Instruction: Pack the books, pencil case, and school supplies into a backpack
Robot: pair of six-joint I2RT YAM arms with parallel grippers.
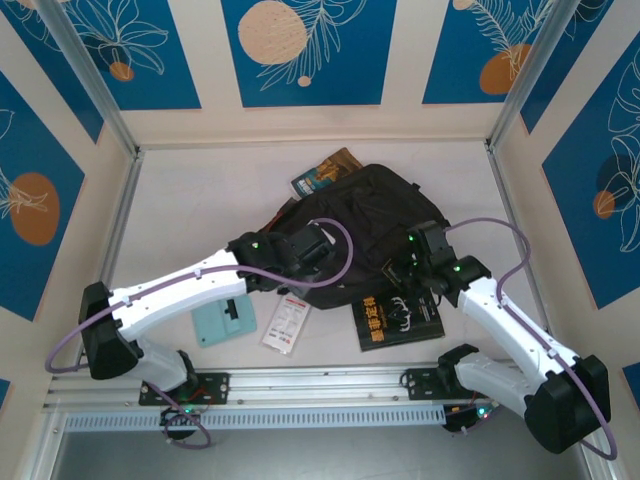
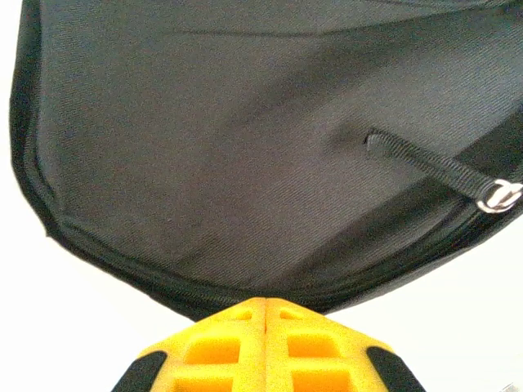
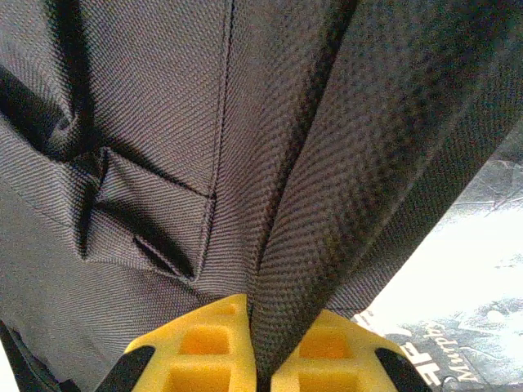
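one backpack [image 1: 370, 215], two books [image 1: 398, 322], two small flat supplies [image 1: 287, 325].

A white table [image 1: 200, 210] is seen from above, with walls on three sides. A large black backpack [image 1: 370, 225] lies slumped near its middle. A blue-and-orange book [image 1: 325, 172] sticks out from under the backpack's far edge. Just in front of the backpack, towards the right, a black book with gold print [image 1: 398, 320] lies flat. To its left lies a white packet with red print [image 1: 287, 322], and further left, close by but apart, a light-teal piece with a black patch [image 1: 223, 322].
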